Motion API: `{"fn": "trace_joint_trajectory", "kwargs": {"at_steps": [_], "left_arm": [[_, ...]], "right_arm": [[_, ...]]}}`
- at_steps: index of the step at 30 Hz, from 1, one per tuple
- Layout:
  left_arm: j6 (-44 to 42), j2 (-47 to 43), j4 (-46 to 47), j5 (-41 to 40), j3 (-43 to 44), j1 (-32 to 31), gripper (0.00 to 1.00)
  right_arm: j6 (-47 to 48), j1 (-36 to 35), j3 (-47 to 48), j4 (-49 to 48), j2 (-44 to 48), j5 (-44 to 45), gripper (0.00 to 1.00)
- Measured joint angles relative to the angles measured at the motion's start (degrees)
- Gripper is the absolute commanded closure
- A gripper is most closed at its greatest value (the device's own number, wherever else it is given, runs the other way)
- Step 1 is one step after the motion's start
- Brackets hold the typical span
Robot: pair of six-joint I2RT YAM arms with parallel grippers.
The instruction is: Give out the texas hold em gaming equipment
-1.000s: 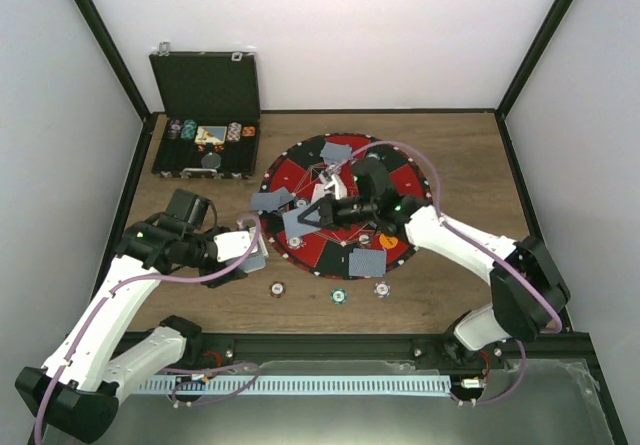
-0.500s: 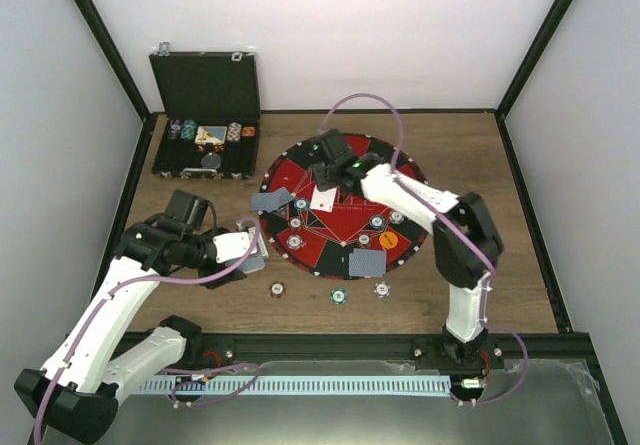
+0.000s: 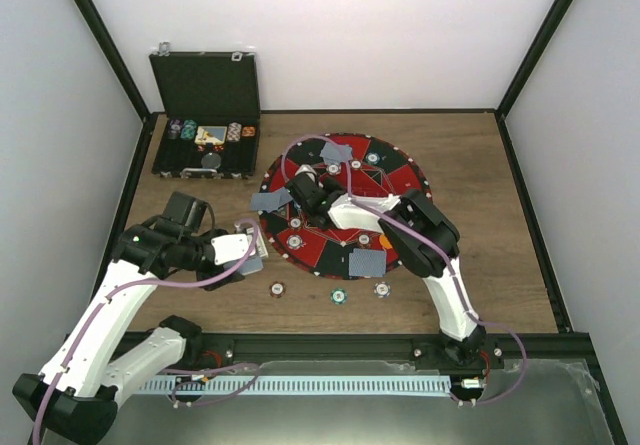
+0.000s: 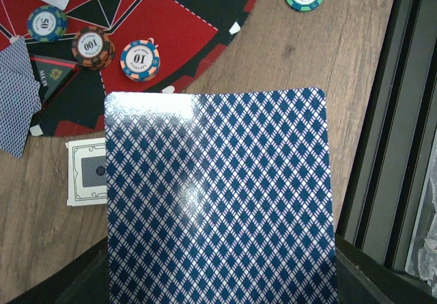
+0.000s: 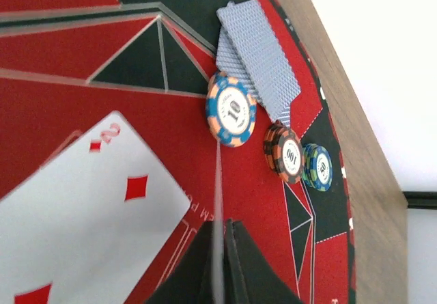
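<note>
Left arm [image 3: 95, 330]: smooth white shell links, rounded black joint housings, black foot block at the low end. Tiny green light [image 3: 134, 235] on one black housing. Right arm [image 3: 452, 300]: same build, white links, bulky black elbow. Lilac cable [image 3: 150, 283] slung loose along the left arm; matching cable on the right. Right gripper [image 5: 218, 263]: matte black, with flat-faced tapering fingers [image 5: 242, 273]. Left gripper [image 3: 252, 253]: black too, seen in the wrist view only as dark wedges, detail unclear.
</note>
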State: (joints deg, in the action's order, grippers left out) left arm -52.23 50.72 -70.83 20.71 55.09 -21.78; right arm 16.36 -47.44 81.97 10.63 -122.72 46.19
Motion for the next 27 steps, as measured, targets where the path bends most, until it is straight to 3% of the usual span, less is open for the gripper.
{"fn": "trace_joint_trajectory", "kwargs": {"at_steps": [5,10,15,27], "left_arm": [[0.0,0.0,0.0,-0.1,0.0,0.0,0.9],[0.0,0.0,-0.1,-0.2,0.2,0.0,0.89],[0.2,0.0,-0.4,-0.1,0.8,0.0,0.89],[0.5,0.0,-0.5,0.0,1.1,0.0,0.89]], "right_arm": [[1.4,-0.8,-3.7,-1.3,0.0,-0.4,0.4],[-0.6,-1.9,-6.1,-1.0,2.1,-2.5,0.23],[-3.8,-2.1,-9.0,1.7,6.0,-6.8,0.14],[-17.6,-1.1,-9.9,12.2,17.3,-20.2,0.17]]}}
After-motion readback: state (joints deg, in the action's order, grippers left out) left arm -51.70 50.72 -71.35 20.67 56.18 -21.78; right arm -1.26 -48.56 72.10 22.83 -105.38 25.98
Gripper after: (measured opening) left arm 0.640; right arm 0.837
